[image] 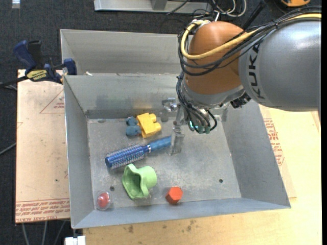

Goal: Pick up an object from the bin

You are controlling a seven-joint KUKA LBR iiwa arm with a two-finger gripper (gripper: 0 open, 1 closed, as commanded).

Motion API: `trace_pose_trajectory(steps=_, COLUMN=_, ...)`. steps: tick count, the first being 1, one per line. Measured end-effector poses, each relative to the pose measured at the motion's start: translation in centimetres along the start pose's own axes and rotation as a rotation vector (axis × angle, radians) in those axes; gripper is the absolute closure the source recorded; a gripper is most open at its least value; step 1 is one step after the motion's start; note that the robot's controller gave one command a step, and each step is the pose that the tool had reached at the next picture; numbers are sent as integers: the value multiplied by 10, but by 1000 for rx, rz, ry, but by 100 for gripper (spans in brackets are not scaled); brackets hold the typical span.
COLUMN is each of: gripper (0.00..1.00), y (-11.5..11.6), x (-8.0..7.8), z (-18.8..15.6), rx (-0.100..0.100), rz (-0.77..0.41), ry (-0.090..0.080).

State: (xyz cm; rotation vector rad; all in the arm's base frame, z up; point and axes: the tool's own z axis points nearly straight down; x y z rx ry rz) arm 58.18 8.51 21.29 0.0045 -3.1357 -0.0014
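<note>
Plastic seemed the stuff of the blue hairbrush [138, 154], which lay aslant on the floor of the bin [245, 152], with its bristled head toward the green cup [139, 181] and its handle end just beside the gripper [177, 148]. It was probably light, stiff and rather slick, best pinched across the slim handle, not the bristles. Whether the gripper stood open or closed, or touched the handle, could not be told.
</note>
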Motion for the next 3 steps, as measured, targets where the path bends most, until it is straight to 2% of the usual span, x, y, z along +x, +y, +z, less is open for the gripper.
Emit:
trace_pose_trajectory(steps=1, gripper=0, y=-30, x=-23, z=148, rx=0, rz=105, ry=-1)
trace_pose_trajectory(steps=2, gripper=100, y=-30, x=-24, z=142, rx=-1, rz=106, ry=-8)
trace_pose_trajectory(steps=3, gripper=100, y=-18, x=-9, z=-19, rx=-1, rz=71, ry=-15)
